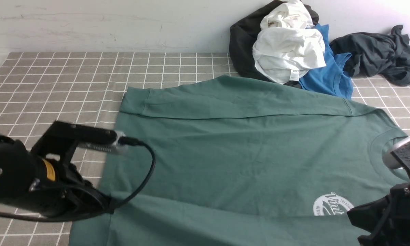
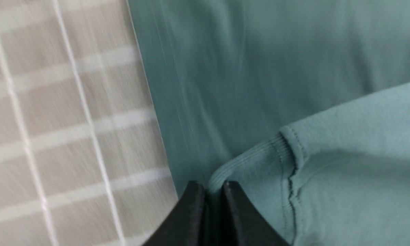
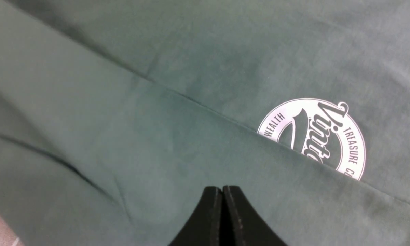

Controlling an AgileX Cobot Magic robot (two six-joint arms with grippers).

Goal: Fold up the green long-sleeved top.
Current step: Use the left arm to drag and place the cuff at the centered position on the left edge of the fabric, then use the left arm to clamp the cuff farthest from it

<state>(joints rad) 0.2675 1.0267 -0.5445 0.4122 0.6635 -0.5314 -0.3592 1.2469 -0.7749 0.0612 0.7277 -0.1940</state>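
I look over a grey checked tabletop (image 1: 71, 78) that runs back to a plain white wall (image 1: 123, 24), with a clothes heap (image 1: 287, 51) far right. The top (image 1: 232, 150) lies spread mid-table, its near edge cut off. My left hand (image 2: 214, 191) is clamped on its ribbed cuff (image 2: 253, 160), and that view is blurred. My right hand (image 3: 222, 194) is closed over the cloth by the half-covered logo (image 3: 314, 136). It grips none.

A plain white wall (image 1: 106, 24) runs across the back, scuffed with faint grey streaks. Below it the table (image 1: 54, 78) spreads wide, covered in grey-brown cloth ruled with thin white grid lines. Light is soft and even here, and up in the far right corner the wall washes out to a bright pinkish glare (image 1: 399, 10).
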